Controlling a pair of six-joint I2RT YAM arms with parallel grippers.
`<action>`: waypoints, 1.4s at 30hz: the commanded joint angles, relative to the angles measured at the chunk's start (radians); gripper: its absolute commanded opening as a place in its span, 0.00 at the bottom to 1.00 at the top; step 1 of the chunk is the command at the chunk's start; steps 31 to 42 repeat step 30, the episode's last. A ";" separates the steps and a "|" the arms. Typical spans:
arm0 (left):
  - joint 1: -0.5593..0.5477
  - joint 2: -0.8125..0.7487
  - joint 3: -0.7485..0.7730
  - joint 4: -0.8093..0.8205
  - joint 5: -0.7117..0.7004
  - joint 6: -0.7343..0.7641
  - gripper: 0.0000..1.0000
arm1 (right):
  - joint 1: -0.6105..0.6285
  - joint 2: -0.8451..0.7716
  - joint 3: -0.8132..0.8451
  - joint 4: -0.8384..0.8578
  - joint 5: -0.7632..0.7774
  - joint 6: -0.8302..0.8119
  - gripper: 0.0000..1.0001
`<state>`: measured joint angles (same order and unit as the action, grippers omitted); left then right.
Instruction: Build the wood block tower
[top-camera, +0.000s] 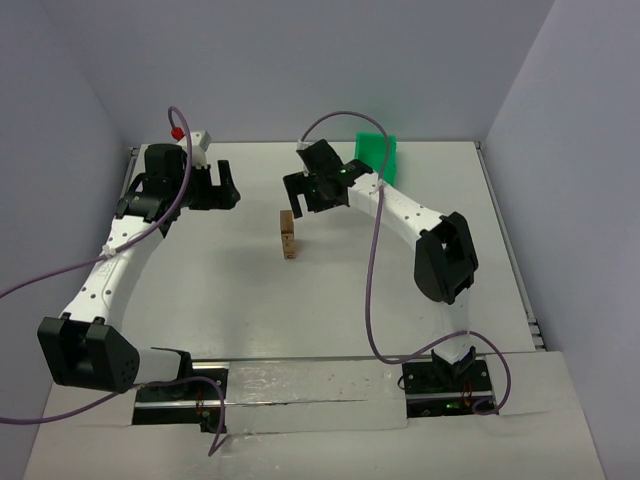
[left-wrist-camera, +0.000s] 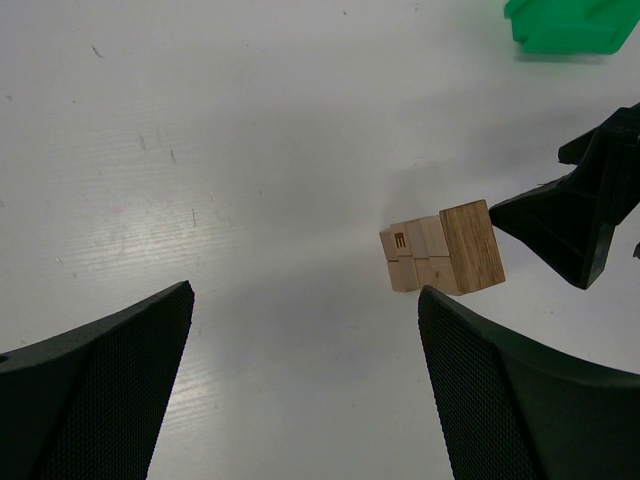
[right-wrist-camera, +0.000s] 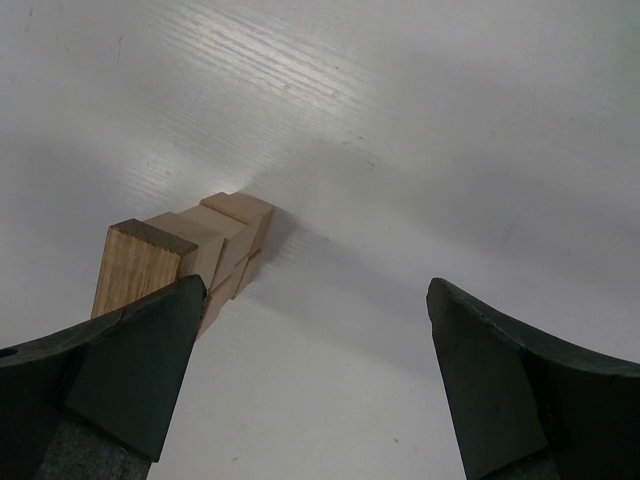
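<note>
The tower is a narrow column of tan wood blocks standing upright near the middle of the white table. My left gripper hovers to its left and a little behind, open and holding nothing. In the left wrist view the tower sits just beyond the right finger, outside the open gripper. My right gripper hangs just behind and right of the tower's top, also open. The right wrist view shows the tower past the left finger of the open gripper, not between the fingers.
A green bin stands at the table's far edge behind the right arm, also seen as the green bin in the left wrist view. Grey walls enclose the table on the left, back and right.
</note>
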<state>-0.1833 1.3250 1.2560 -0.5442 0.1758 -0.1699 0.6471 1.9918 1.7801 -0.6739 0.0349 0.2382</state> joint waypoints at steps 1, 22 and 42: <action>0.031 -0.043 0.006 -0.006 0.072 0.021 0.99 | -0.033 -0.135 -0.017 0.007 0.030 -0.025 1.00; 0.236 -0.166 -0.147 0.022 0.081 0.108 0.99 | -0.398 -0.937 -0.716 0.305 0.043 -0.147 1.00; 0.238 -0.306 -0.277 0.075 0.032 0.095 0.99 | -0.425 -1.131 -0.892 0.356 0.071 -0.177 1.00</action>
